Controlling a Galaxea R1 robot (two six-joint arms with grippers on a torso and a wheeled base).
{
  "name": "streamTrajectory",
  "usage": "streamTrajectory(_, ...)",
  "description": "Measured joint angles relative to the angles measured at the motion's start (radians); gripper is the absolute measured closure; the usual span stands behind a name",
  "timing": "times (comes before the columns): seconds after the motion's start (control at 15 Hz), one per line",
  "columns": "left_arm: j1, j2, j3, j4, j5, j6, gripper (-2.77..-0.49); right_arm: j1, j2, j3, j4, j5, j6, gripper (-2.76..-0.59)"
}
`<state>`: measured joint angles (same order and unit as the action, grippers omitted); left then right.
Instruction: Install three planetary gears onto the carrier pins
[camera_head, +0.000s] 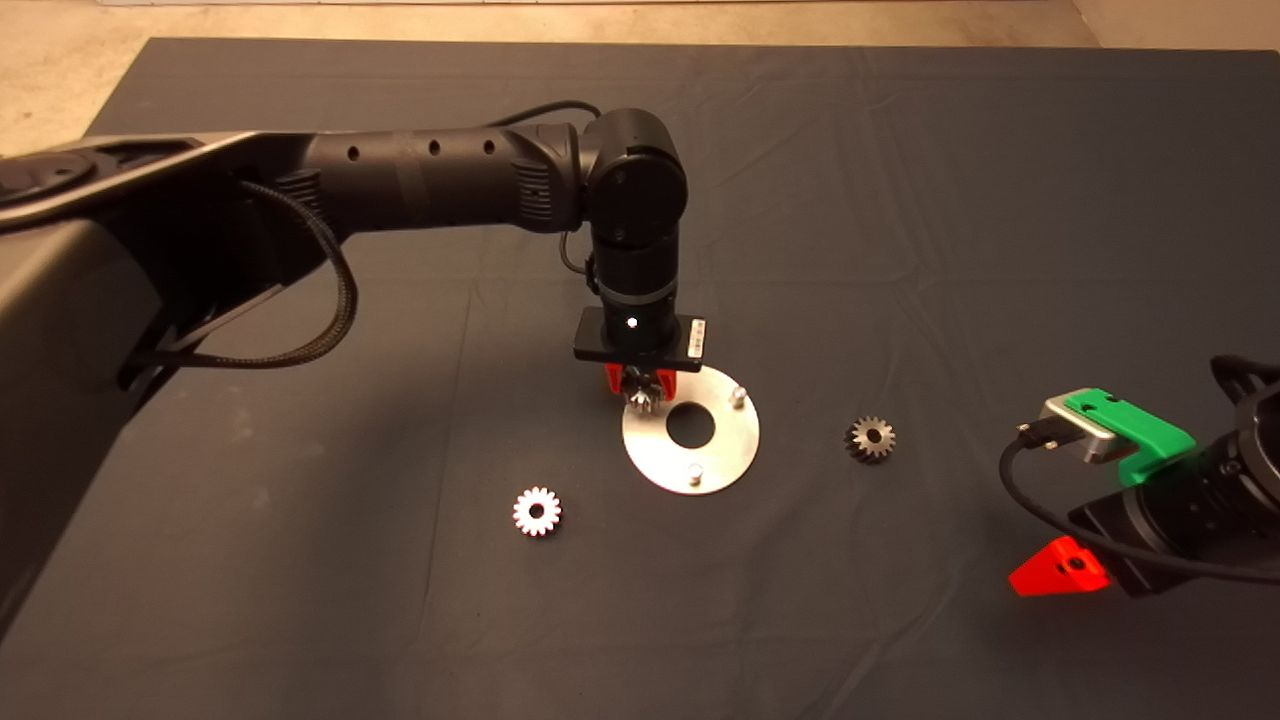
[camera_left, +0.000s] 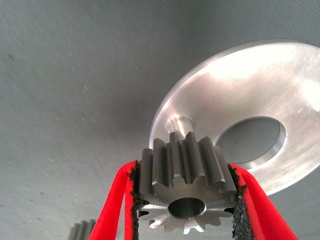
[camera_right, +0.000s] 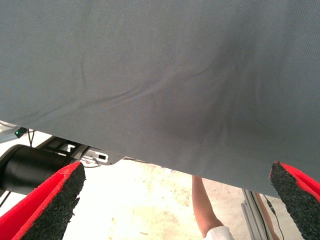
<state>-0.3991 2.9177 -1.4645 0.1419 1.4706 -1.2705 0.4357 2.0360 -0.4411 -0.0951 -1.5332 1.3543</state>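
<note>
between the 2 red fingers of my left gripper sits 1 of the planetary gears, the held gear, pinched on its toothed sides with its centre hole facing the wrist camera. in the head view the left gripper hangs over the far-left edge of the round silver plate, at the end of the black arm that reaches in from the left side of the dark mat.

just beyond the held gear, in the left wrist view, 1 of the carrier pins stands upright on the plate; the gear is close to it, but i cannot tell whether they touch. the plate's central hole lies just past the right-hand fingertip.

from above, 2 more carrier pins show bare on the plate: 1 pin to the right of the gripper, on the plate's far side, and 1 pin on the plate's near edge.

a second gear lies flat on the mat, below and to the left of the left gripper, near the plate but apart from it. a third gear lies on the mat well to the gripper's right, beyond the plate.

my right gripper waits at the lower right edge of the head view, its fingers spread wide. its wrist view shows the mat's edge, pale floor, and a person's arm.
</note>
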Motion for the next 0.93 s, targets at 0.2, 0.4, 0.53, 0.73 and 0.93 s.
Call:
streamTrajectory(0.2,-0.002,0.001,-0.007,0.0,0.0,0.004,-0.84,0.0,0.0,0.0,0.0,0.0,0.0,-2.76)
streamTrajectory(0.4,-0.003,0.002,-0.009,0.0,-0.005,0.004,-0.84,0.0,0.0,0.0,0.0,0.0,0.0,-2.76)
streamTrajectory(0.53,-0.003,0.002,-0.009,0.0,-0.009,0.004,-0.84,0.0,0.0,0.0,0.0,0.0,0.0,-2.76)
streamTrajectory(0.73,-0.003,0.002,-0.009,0.0,-0.043,0.004,-0.84,0.0,0.0,0.0,0.0,0.0,0.0,-2.76)
streamTrajectory(0.93,-0.003,0.002,-0.013,0.0,-0.049,0.004,-0.84,0.0,0.0,0.0,0.0,0.0,0.0,-2.76)
